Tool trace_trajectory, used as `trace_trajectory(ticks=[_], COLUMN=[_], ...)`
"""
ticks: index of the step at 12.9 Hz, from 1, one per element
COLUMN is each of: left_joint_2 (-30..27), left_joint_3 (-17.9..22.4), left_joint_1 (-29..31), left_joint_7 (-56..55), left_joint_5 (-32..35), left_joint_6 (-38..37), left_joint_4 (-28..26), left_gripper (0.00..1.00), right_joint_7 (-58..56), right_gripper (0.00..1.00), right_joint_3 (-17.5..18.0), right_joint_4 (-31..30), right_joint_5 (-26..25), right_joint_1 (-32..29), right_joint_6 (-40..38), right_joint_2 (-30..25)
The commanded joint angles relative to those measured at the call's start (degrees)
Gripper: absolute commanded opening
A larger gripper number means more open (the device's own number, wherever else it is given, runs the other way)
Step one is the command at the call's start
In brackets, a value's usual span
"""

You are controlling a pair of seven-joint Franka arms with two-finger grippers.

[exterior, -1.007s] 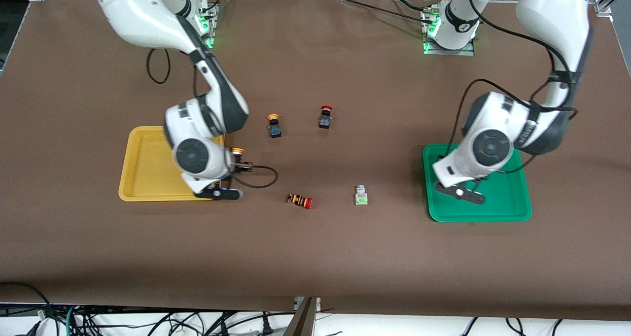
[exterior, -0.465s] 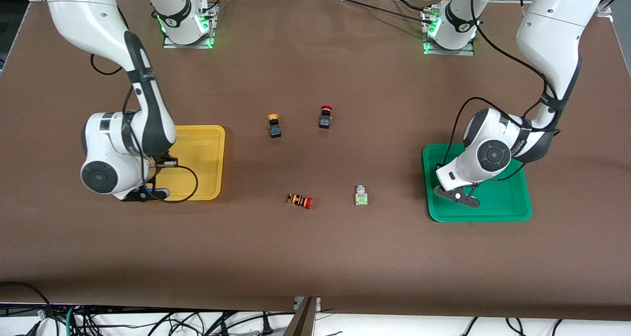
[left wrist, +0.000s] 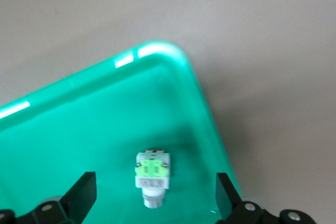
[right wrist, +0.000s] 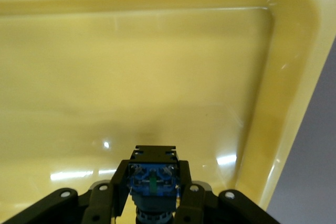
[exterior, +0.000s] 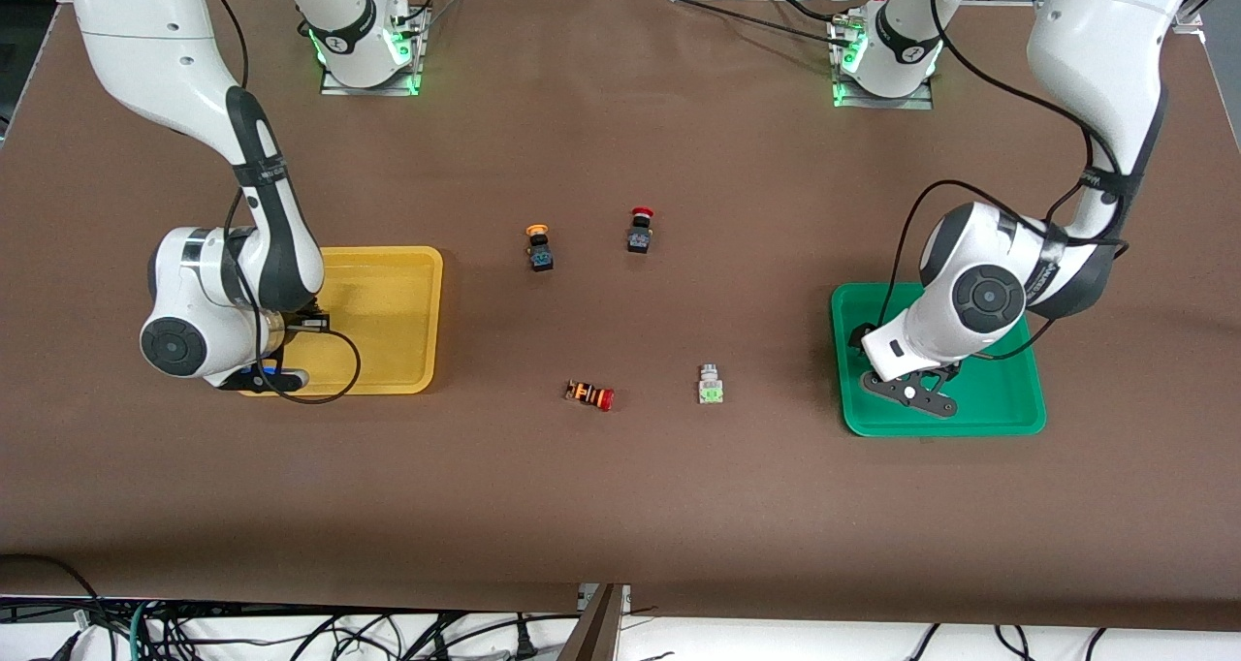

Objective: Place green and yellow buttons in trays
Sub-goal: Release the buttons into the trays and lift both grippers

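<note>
My right gripper [exterior: 270,378] [right wrist: 153,187] is shut on a black-bodied switch with a blue end [right wrist: 153,174], held low over the yellow tray [exterior: 388,283] [right wrist: 157,51]; its cap is hidden. My left gripper [exterior: 908,390] [left wrist: 155,203] is open over the green tray [exterior: 1008,404] [left wrist: 79,124]. A whitish-grey green-faced button [left wrist: 153,174] lies in that tray between the spread fingers [left wrist: 84,200], untouched. On the table lie another yellow-capped button [exterior: 539,247] and another green-faced button [exterior: 711,386].
A black switch with a red cap [exterior: 640,231] stands beside the yellow-capped button. An orange-bodied switch with a red cap [exterior: 590,395] lies beside the green-faced button, nearer the front camera. The brown table mat spreads between the two trays.
My right arm carried its switch from the yellow tray's inner edge across to the part toward the right arm's end. My left arm dipped slightly over the green tray.
</note>
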Motion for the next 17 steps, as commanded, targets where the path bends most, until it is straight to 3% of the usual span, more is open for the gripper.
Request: trace_trajectory(ticks=[1,2,3,4,5,7,10,13,16,17], left_joint_2=[2.1,4.2,6.5,8.6,11.4,16.4,20.4,21.6,24.5,24.6], left_joint_3=[-1.2,-1.1,-1.1,-1.1,-0.8,-0.8,0.8,7.4,8.1,8.1], left_joint_1=[-4.3,-6.6,-8.1,-10.5,-12.9,-16.1,-19.7,-25.6,-27.0,-27.3], left_joint_7=[-5.8,-8.7,-11.7,-15.0,-17.5,-23.5,-31.0,-33.8,-35.9,-35.8], left_joint_5=[-3.0,-3.1,-3.2,-3.2,-3.1,-3.1,-2.6,-2.4,-2.2,-2.2], left_joint_6=[-6.4,-6.4,-6.4,-6.2,-6.1,-5.8,0.7,3.9,8.2,9.1], left_joint_4=[9.8,12.3,14.4,16.9,20.4,26.2,27.7,27.1,26.8,26.8], left_gripper=[1.0,1.0,1.0,1.0,1.0,1.0,1.0,1.0,0.99,0.7], right_joint_7=[-3.0,-3.4,-3.5,-3.5,-3.5,-3.0,-1.1,2.7,12.8,16.9], right_gripper=[0.06,0.07,0.24,0.71,1.0,1.0,1.0,1.0,1.0,1.0], right_joint_3=[0.1,0.2,0.1,0.1,0.2,0.6,3.4,5.3,6.6,8.2], right_joint_4=[-0.9,-0.9,-0.9,-0.9,-0.6,1.5,8.8,9.0,8.6,8.5], right_joint_5=[0.4,0.4,0.4,0.4,0.4,0.7,1.8,3.4,3.6,3.8], right_joint_1=[-1.5,-1.7,-1.7,-1.7,-1.5,-0.5,2.9,7.6,14.1,14.9], right_joint_6=[1.9,2.0,1.8,1.7,1.1,-4.1,-16.3,-15.2,-12.0,-11.1], right_joint_2=[0.4,0.5,0.6,0.6,0.4,0.0,-0.1,-2.0,-2.5,-2.5])
